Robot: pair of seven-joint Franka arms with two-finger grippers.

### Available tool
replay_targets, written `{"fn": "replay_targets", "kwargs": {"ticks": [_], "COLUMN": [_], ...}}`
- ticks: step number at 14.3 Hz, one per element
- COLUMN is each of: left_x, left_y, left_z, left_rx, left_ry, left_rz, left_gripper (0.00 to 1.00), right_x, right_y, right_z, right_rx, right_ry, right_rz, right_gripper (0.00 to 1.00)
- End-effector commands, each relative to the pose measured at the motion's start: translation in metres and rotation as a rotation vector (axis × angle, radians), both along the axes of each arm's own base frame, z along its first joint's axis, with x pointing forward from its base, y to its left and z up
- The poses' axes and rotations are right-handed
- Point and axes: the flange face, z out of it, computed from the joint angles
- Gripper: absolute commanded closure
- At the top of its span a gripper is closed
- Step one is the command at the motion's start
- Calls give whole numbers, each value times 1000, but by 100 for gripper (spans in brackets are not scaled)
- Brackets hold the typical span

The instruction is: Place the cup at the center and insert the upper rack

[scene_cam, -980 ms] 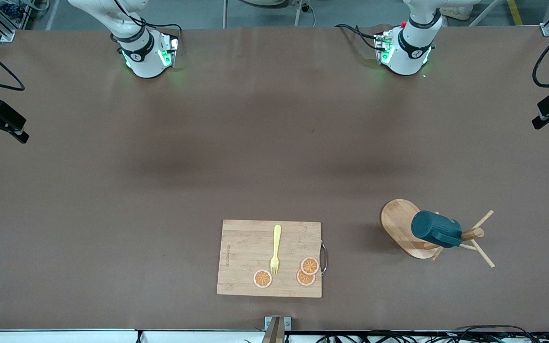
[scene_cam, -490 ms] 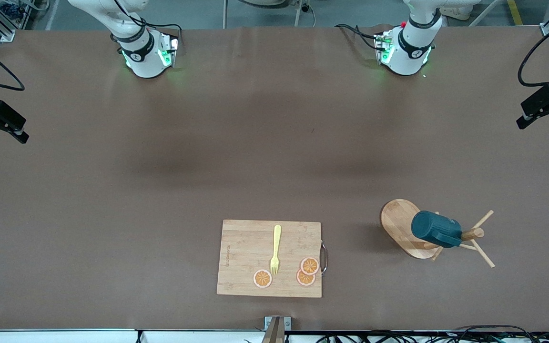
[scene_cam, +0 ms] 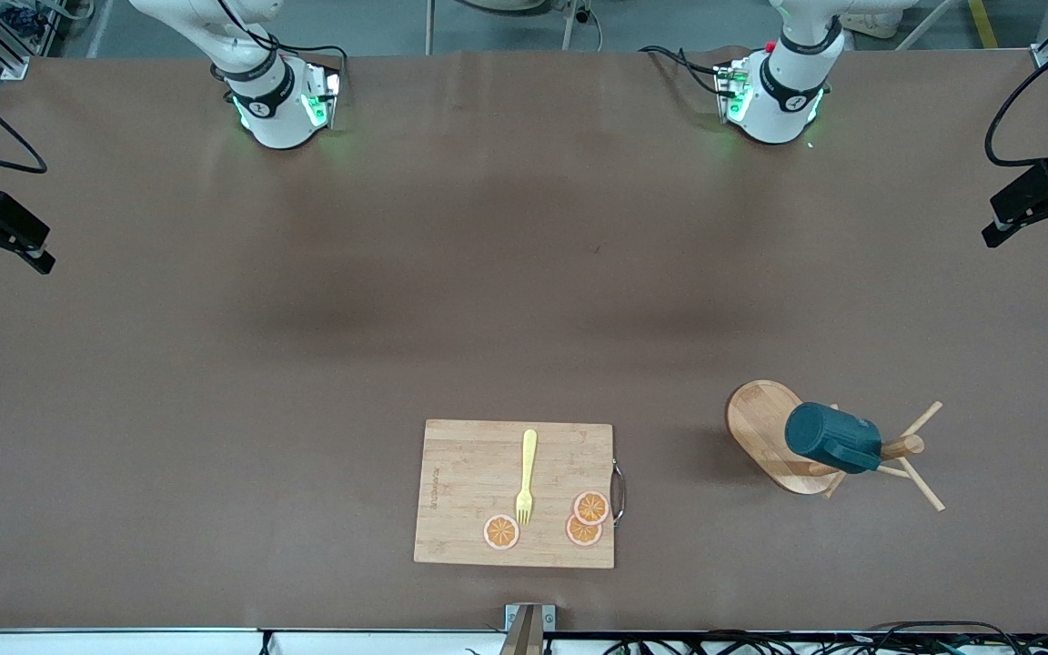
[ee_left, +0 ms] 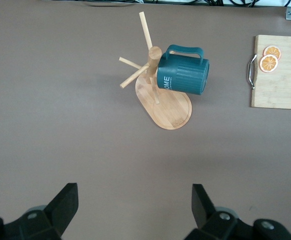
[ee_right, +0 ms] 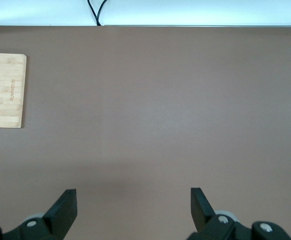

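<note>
Spanning everything, brown table (scene_cam: 488, 300)

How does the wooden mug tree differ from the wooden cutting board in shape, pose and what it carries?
The mug tree has an oval base with a pole and thin pegs; the cutting board is a flat rectangle with a metal handle. The mug tree stands upright; the cutting board lies flat. The mug tree carries a dark green cup hung on it; the cutting board carries a yellow fork and three orange slices. Both are light wood.
</note>
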Motion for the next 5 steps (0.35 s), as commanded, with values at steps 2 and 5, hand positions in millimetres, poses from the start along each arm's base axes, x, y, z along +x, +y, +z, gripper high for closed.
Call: {"fn": "replay_targets", "kwargs": {"ticks": [2,5], "left_x": [-1,-2], "left_y": [1,0], "left_z": [3,3], "left_rx": [4,6], "left_ry": [-5,-5], "left_rz": [0,-1], "left_gripper": [0,0], "right_x": [-5,-5], "right_y": [1,1], "right_z": [5,5], "right_rx": [-19,-19], "right_ry": [-7,-7], "right_rz": [5,5], "right_gripper": [0,0]}}
